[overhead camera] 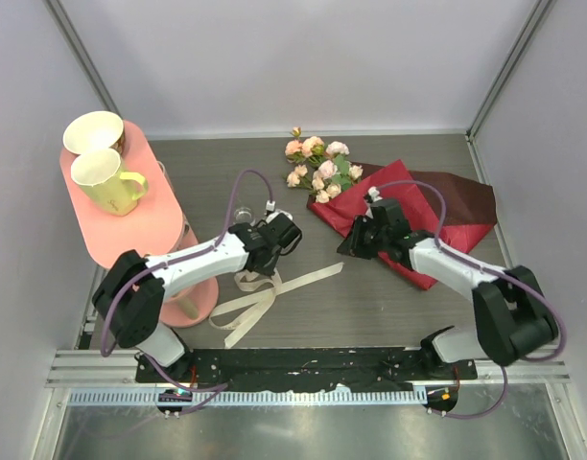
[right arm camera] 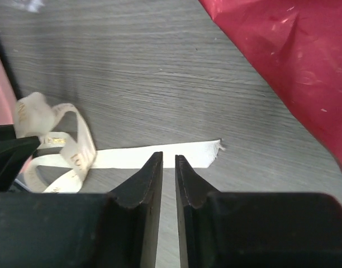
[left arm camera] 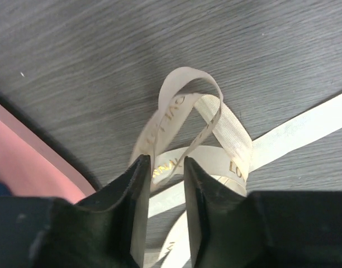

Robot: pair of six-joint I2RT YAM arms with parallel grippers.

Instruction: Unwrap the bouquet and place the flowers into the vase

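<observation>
Both sets of jaws stand slightly apart, clasping nothing, the left gripper (left arm camera: 164, 164) above the ribbon (left arm camera: 215, 117) loop, the right gripper (right arm camera: 168, 159) above its flat tail, while only the overhead view shows the flowers (overhead camera: 317, 168) against unfolded red paper (overhead camera: 418, 216), blooms pointing far-left, stems near-right.

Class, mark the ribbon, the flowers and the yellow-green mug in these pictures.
Ribbon (left arm camera: 227, 123): left wrist view, on its loop.
Flowers (overhead camera: 326, 170): top view, on a pink rose.
Mug (overhead camera: 109, 196): top view, on its side wall.
</observation>
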